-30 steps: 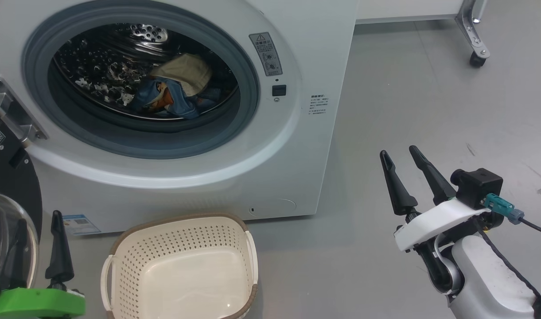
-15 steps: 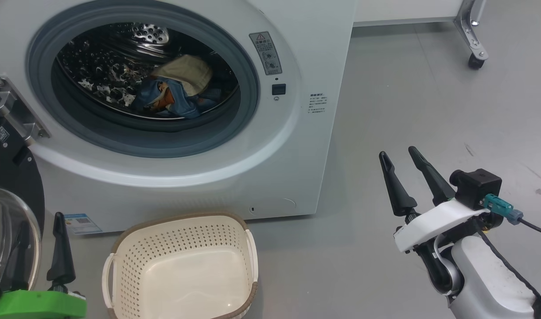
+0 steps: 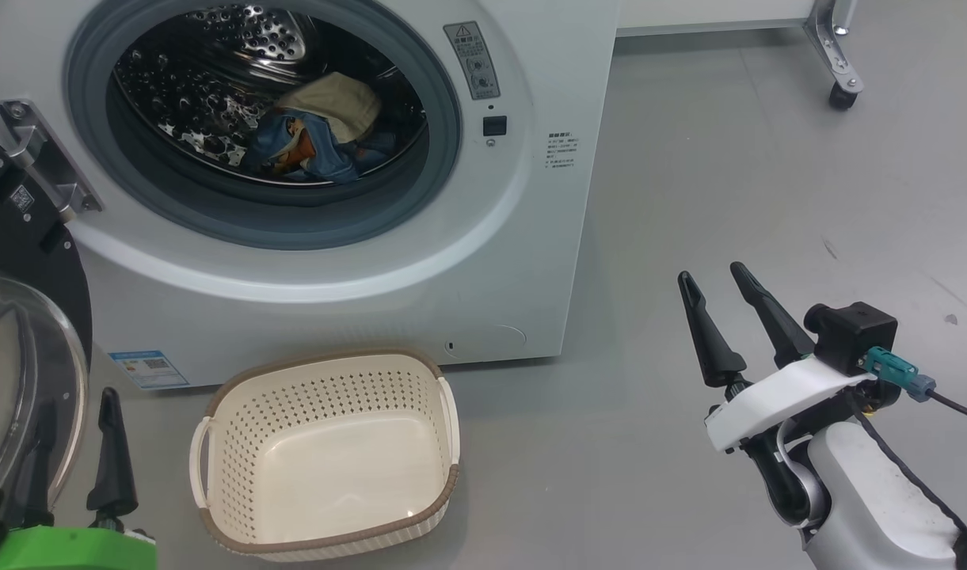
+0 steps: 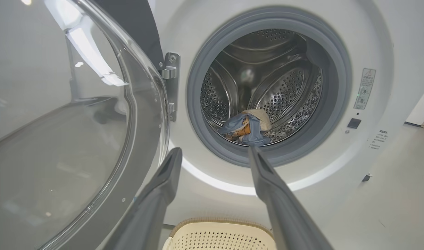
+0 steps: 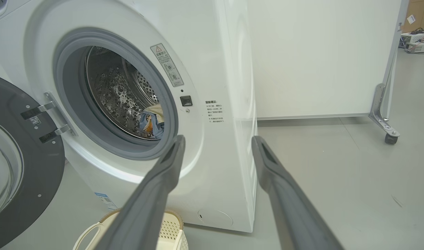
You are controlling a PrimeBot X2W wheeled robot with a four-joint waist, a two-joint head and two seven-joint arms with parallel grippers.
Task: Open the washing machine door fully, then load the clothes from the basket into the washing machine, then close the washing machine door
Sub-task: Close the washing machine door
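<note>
The washing machine stands with its round door swung wide open to the left on its metal hinge. The clothes, light blue and cream, lie in the steel drum. On the floor in front sits the cream basket, with nothing in it. My left gripper is open at the lower left, close beside the door's glass bowl. In the left wrist view my left gripper points at the drum and the clothes. My right gripper hangs open over the floor, right of the machine.
A white panel on a metal leg with a caster stands at the back right. Bare grey floor stretches right of the machine. A blue label sticker marks the machine's lower left front.
The whole head picture has shifted: the machine and basket now sit higher and a little rightward, so the camera moved. Both grippers stay open and have moved along with the camera.
</note>
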